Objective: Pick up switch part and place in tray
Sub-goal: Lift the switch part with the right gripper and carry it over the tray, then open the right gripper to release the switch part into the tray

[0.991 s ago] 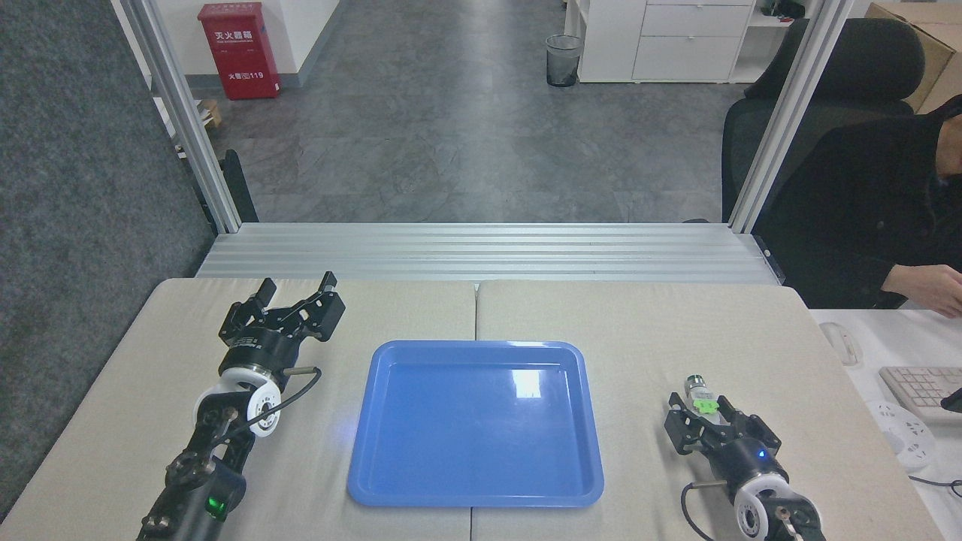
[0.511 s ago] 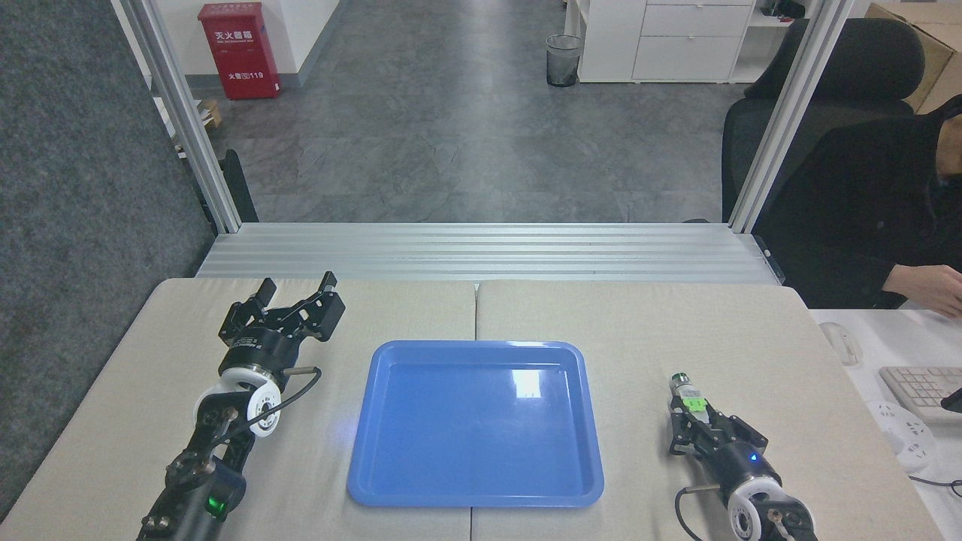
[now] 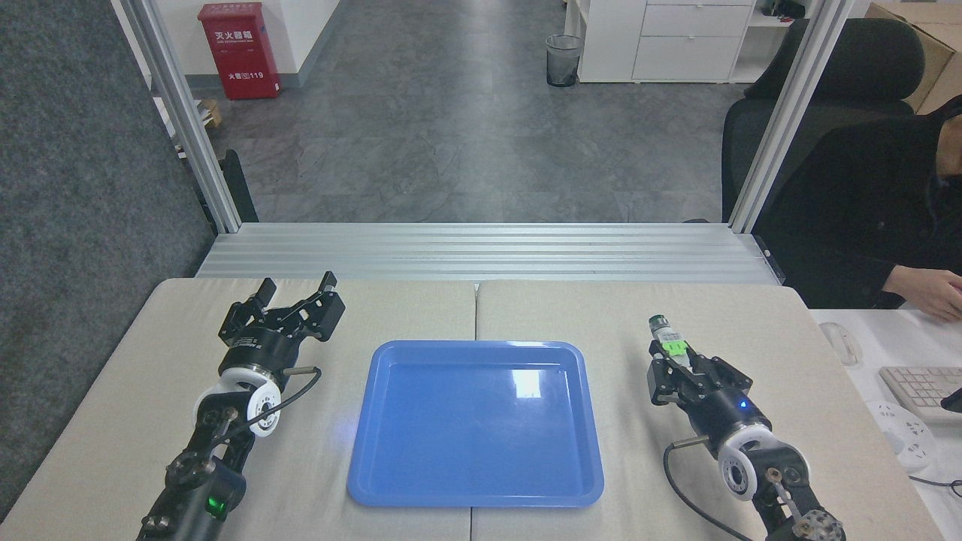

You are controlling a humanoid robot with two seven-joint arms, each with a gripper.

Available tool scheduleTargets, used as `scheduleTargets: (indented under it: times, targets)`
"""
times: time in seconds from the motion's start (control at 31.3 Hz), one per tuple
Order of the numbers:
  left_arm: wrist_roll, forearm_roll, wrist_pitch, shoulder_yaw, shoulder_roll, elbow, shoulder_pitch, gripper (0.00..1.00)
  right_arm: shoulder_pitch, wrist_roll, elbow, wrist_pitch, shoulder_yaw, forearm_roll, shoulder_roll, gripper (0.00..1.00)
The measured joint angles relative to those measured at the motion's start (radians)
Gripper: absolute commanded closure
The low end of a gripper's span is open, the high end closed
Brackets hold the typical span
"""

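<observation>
Your right gripper (image 3: 674, 359) is clamped on the switch part (image 3: 668, 340), and you can see it just right of the tray (image 3: 475, 424), level with the tray's far half. What you see of the part pokes out beyond the fingers, tilted up and away from you and leaning slightly left: the bright green clip sits right at the fingertips and the dark cylindrical end is the farthest point. The part is clear of the table (image 3: 624, 315). Nearest to you, the blue tray lies flat across the seam where the two beige table halves meet, its glossy floor bare apart from a window reflection near its far right. Left of the tray, about level with its far edge, your left gripper (image 3: 294, 289) rests with its two fingers spread wide and nothing between them, pointing away from you. Beyond the tray's far rim you have the bare table top, then the ribbed aluminium ledge (image 3: 481, 252). Far off to the tray's right, past the table's edge, a person's hand (image 3: 928, 291) lies at a white desk near a keyboard (image 3: 921, 389).
</observation>
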State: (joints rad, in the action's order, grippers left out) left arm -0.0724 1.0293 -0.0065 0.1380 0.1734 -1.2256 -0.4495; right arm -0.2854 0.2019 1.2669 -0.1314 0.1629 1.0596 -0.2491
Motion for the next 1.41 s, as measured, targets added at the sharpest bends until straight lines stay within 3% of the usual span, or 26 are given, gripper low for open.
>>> scheduleTargets:
  times: [0.38,0.7,0.77,0.83,0.86,1.15,1.41]
  targets:
    - [0.000,0.000,0.000,0.000,0.000,0.000,0.000,0.00,0.026,0.100,0.158,-0.003,0.174,0.039,0.052,1.00]
    - [0.000,0.000,0.000,0.000,0.000,0.000,0.000,0.00,0.049,0.102,0.106,0.000,0.303,0.122,0.132,0.99]
    - [0.000,0.000,0.000,0.000,0.000,0.000,0.000,0.00,0.050,0.099,0.087,0.008,0.321,0.135,0.149,0.80]
    - [0.000,0.000,0.000,0.000,0.000,0.000,0.000,0.00,0.050,0.097,0.069,0.030,0.335,0.145,0.164,0.18]
    - [0.000,0.000,0.000,0.000,0.000,0.000,0.000,0.00,0.050,0.094,0.059,0.045,0.342,0.148,0.172,0.02]
    - [0.000,0.000,0.000,0.000,0.000,0.000,0.000,0.00,0.037,-0.015,0.000,0.119,0.357,0.131,0.237,0.01]
    - [0.000,0.000,0.000,0.000,0.000,0.000,0.000,0.00,0.008,-0.135,-0.005,0.000,0.280,0.084,0.255,0.02]
